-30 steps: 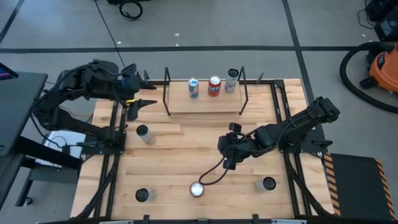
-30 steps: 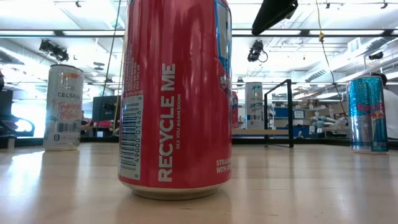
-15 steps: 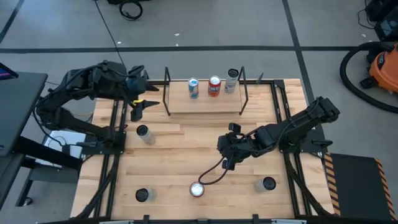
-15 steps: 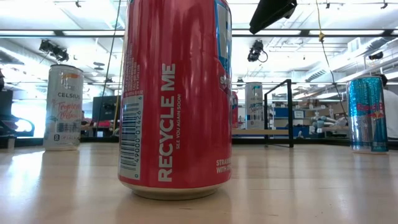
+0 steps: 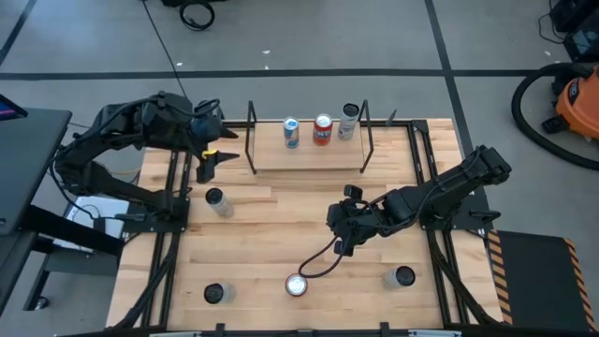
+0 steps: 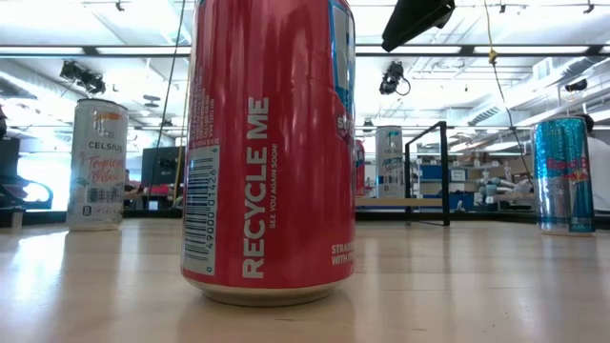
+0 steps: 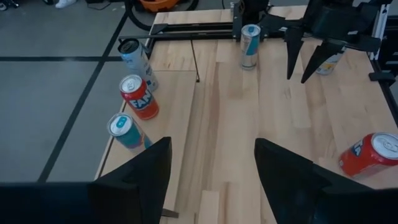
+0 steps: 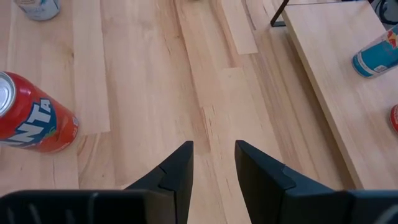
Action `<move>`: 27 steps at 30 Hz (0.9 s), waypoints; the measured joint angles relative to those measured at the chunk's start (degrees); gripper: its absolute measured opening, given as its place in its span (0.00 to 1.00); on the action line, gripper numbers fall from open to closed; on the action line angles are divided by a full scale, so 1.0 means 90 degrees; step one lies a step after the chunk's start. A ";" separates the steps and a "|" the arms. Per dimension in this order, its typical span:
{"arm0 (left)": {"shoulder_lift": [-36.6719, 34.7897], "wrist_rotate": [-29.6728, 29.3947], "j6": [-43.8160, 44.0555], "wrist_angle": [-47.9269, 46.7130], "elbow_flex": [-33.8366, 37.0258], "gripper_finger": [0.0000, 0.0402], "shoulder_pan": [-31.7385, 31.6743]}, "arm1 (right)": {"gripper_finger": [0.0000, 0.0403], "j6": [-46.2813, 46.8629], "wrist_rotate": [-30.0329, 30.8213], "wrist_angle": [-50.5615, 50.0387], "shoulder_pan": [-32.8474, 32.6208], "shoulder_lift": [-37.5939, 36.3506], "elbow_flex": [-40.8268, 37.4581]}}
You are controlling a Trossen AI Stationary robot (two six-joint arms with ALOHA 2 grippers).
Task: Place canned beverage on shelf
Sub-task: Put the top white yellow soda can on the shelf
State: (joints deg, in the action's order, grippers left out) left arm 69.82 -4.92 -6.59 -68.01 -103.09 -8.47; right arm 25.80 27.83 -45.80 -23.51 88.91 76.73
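Shelf [image 5: 309, 156] cans beside raised left pincer [image 5: 208, 153]

Even, bright overhead light filled the scene, and ceiling strip lights glared white in the low view. The red can [image 6: 272, 148] loomed large, softly blurred. Shadows beneath the right gripper [image 5: 343, 245] stayed faint.

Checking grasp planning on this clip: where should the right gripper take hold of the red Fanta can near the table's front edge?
Grip the red Fanta can across its cylindrical body, coming from the side or above. It stands upright and apart from other cans, just in front of the open right gripper.
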 joint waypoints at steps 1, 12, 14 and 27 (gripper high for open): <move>0.0000 0.0002 0.0002 -0.0004 0.0000 0.59 0.0000 | 0.31 0.0000 0.0000 0.0000 0.0000 0.0000 0.0000; 0.0000 -0.0005 0.0094 -0.0051 0.0000 0.85 0.0000 | 0.31 0.0002 0.0000 0.0009 0.0000 0.0000 0.0000; 0.0000 -0.0005 0.0112 -0.0041 0.0000 0.86 0.0000 | 0.31 0.0002 -0.0001 0.0007 0.0000 0.0000 0.0000; 0.0036 -0.0027 -0.0256 0.0944 -0.0002 0.86 -0.0010 | 0.31 0.0002 -0.0002 0.0023 0.0000 0.0001 0.0000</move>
State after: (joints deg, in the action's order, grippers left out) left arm 70.15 -5.17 -8.89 -59.51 -103.11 -8.56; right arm 25.82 27.81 -45.59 -23.51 88.91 76.73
